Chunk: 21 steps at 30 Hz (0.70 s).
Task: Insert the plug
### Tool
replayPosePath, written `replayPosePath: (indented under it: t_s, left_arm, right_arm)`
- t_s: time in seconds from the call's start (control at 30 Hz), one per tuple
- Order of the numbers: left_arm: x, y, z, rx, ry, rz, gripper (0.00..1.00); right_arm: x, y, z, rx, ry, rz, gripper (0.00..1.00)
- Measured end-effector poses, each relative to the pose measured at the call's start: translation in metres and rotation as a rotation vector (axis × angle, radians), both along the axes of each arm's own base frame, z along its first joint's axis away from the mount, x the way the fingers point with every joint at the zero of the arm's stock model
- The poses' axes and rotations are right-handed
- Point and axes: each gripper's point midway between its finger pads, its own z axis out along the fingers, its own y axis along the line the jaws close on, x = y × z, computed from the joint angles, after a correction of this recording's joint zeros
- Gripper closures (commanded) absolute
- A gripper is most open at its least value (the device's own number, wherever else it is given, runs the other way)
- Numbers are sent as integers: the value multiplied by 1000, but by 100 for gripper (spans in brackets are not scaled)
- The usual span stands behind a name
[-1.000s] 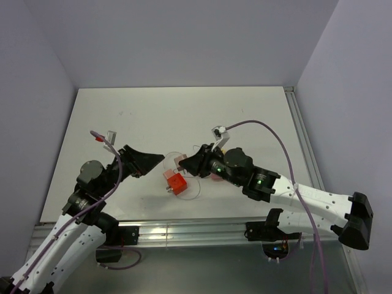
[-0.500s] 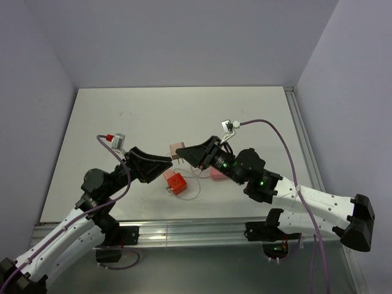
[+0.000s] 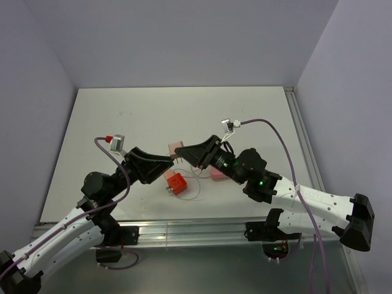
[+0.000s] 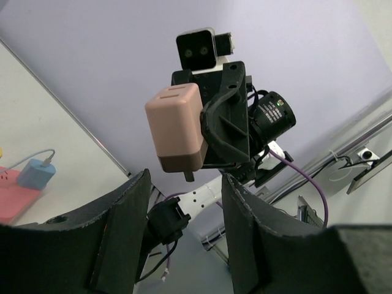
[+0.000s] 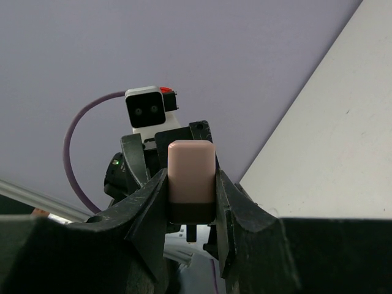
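The plug [image 3: 177,149] is a pink block with a dark base and metal prongs, held up above the table. My right gripper [image 3: 185,154] is shut on its sides; in the right wrist view the plug [image 5: 191,174] fills the gap between both fingers [image 5: 153,202], prongs pointing down toward the camera. My left gripper [image 3: 166,164] faces it from the left, tips just short of it. In the left wrist view the plug [image 4: 177,128] hangs just beyond my left gripper [image 4: 187,184], which is open with nothing between its fingers.
A red-orange cube [image 3: 176,182] sits on the white table [image 3: 153,116] below the two grippers, with a thin clear cable [image 3: 195,191] looping beside it. A pink block [image 3: 217,174] lies under the right arm. The left wrist view shows a pink strip [image 4: 13,199] with a blue plug [image 4: 35,173].
The right gripper lifted the plug higher and turned it toward the left arm. The left gripper swung up to face it, and its jaws have narrowed.
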Motion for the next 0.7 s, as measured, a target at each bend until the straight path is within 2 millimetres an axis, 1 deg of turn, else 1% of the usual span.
replayPosePath:
  t_s: [0.17, 0.37, 0.53, 0.67, 0.7]
  left_arm:
    - [6, 2, 1, -9, 11, 30, 42]
    - [11, -3, 0, -8, 19, 32, 43]
    - [10, -7, 2, -13, 22, 19, 51]
    - [6, -5, 8, -29, 7, 15, 57]
    - [6, -4, 9, -32, 5, 17, 61]
  right_arm:
    - [-1, 1, 1, 3, -2, 8, 100]
    - [-3, 1, 1, 4, -2, 17, 100]
    - [-2, 3, -1, -2, 0, 18, 100]
    - [-2, 3, -1, 1, 3, 20, 100]
    - [-2, 4, 0, 6, 1, 21, 100]
